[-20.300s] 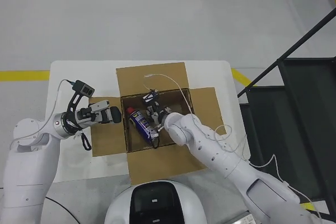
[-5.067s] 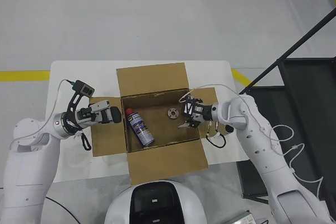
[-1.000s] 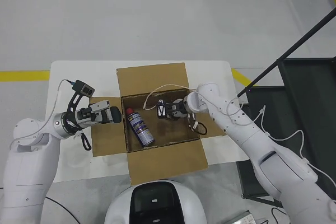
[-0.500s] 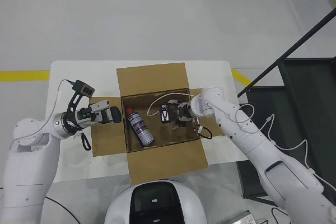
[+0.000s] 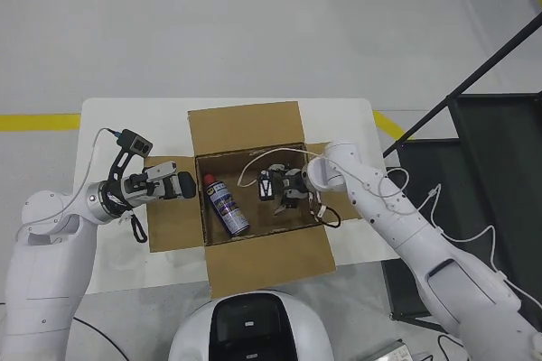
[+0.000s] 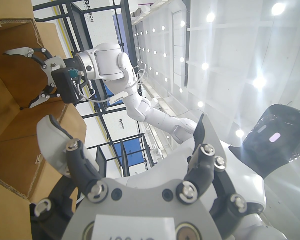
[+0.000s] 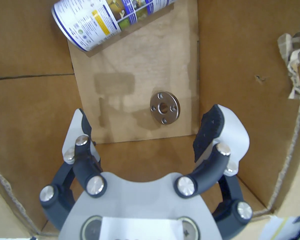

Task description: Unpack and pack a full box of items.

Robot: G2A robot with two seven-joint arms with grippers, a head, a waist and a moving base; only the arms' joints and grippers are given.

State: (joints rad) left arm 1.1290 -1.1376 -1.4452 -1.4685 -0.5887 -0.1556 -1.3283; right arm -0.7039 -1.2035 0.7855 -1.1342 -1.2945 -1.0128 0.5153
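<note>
An open cardboard box (image 5: 253, 122) stands on the white table with its flaps spread. A spray can (image 5: 224, 200) with a red cap lies on the box floor at its left side; its blue-and-white label (image 7: 120, 8) faces the right wrist camera. Near the right wall lies a round metal flange (image 7: 165, 111) with bolt holes. My right gripper (image 7: 147, 123) hangs open inside the box just above the flange, nothing between its fingers; it also shows as the right gripper (image 5: 273, 191) and the right gripper (image 6: 20, 78). My left gripper (image 5: 182, 180) is open and empty over the left flap.
The box walls (image 7: 240, 51) close in on the right gripper, and torn paper (image 7: 295, 48) hangs at the rim. A black metal stair frame (image 5: 488, 135) stands right of the table (image 5: 117, 126). Bare tabletop lies left of and behind the box.
The right gripper has shifted a little rightward and toward the robot inside the box and turned its wrist. The left arm, the can and the box have stayed put.
</note>
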